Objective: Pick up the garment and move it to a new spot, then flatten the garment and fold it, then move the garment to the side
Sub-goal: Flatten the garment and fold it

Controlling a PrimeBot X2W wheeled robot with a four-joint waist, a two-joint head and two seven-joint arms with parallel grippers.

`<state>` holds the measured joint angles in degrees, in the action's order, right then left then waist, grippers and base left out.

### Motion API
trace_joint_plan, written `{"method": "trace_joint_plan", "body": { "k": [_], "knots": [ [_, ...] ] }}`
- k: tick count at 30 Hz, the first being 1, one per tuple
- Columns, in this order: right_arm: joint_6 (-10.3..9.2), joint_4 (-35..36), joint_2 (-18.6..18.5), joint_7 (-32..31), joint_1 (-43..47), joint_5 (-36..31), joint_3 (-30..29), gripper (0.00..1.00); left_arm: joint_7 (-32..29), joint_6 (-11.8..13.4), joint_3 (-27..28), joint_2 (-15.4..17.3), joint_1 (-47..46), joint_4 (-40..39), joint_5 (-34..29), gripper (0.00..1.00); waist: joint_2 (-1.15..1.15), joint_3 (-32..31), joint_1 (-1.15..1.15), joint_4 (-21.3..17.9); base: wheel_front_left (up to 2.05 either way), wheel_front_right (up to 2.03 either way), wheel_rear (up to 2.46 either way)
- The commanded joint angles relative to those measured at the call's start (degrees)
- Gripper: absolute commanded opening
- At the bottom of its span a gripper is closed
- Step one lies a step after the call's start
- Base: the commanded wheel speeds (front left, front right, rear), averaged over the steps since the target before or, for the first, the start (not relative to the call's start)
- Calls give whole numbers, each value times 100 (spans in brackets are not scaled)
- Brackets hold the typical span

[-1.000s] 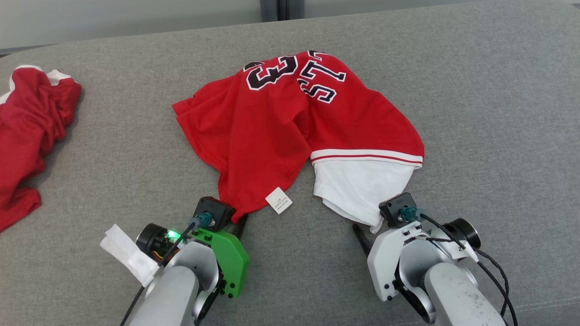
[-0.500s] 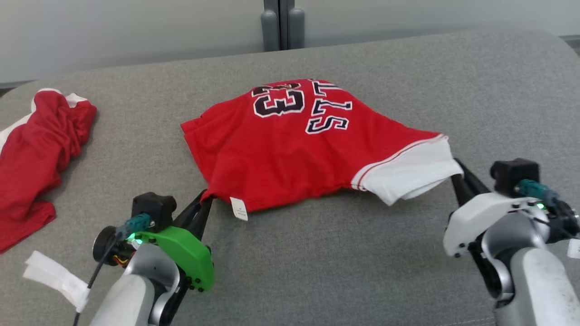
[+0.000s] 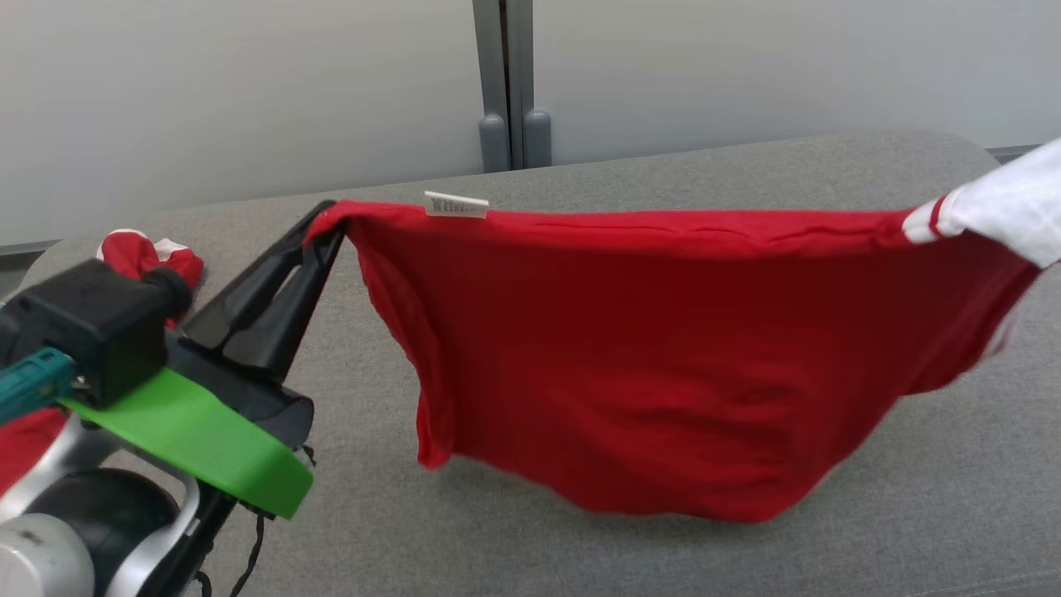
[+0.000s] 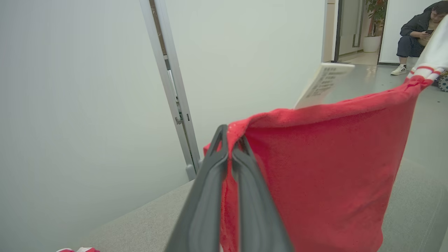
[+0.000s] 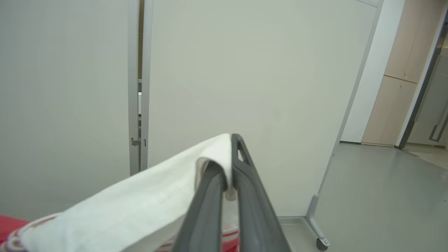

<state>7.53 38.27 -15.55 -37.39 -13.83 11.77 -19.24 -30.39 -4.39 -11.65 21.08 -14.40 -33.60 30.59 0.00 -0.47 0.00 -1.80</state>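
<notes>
Aloft, red garment stretched above the grey table, left hand clamped on its red corner, right hand pinching its white sleeve, another red cloth far left

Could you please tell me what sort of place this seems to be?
Likely an office or lab: wheeled partition panels, a potted plant by a glossy corridor floor, and a grey padded work surface.
</notes>
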Motion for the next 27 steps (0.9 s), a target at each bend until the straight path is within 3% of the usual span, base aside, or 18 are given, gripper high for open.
{"method": "trace_joint_plan", "body": {
  "k": [1, 7, 10, 15, 20, 23, 27],
  "knots": [
    [-8, 83, -152, -159, -207, 120, -85, 0, -157, 6, 39, 68, -192, -113, 135, 0, 0, 0, 0, -28, 0, 0, 0],
    [-8, 168, -745, -888, -1238, 608, -18, 0, -861, 74, 293, 284, -1036, -377, 615, 0, 0, 465, 0, -119, 0, 0, 0],
    [-8, -81, -599, -1061, -1735, 729, 320, 0, -961, 50, 403, 317, -1437, -190, 794, 0, 0, 911, 0, -132, 0, 0, 0],
    [-7, -903, -435, -1065, -3051, 238, 1011, 0, -856, -134, 447, 495, -2672, 788, 714, 0, 0, 2008, 0, 9, 0, 0, 0],
    [-8, -2199, 220, -663, -5004, -583, 1590, 0, -244, -261, 339, 540, -4522, 2221, 452, 0, 0, 3136, 0, 162, 0, 0, 0],
    [-8, -3241, 669, -35, -6369, -1429, 1806, 0, 298, -291, 199, 475, -5781, 3334, 152, 0, 0, 3674, 0, 157, 0, 0, 0],
    [-11, -4502, 1189, 956, -7851, -2169, 1506, 0, 1102, -303, -6, 438, -7117, 4592, -219, 0, 0, 4241, 0, 63, 0, 0, 0]
  ]
}}
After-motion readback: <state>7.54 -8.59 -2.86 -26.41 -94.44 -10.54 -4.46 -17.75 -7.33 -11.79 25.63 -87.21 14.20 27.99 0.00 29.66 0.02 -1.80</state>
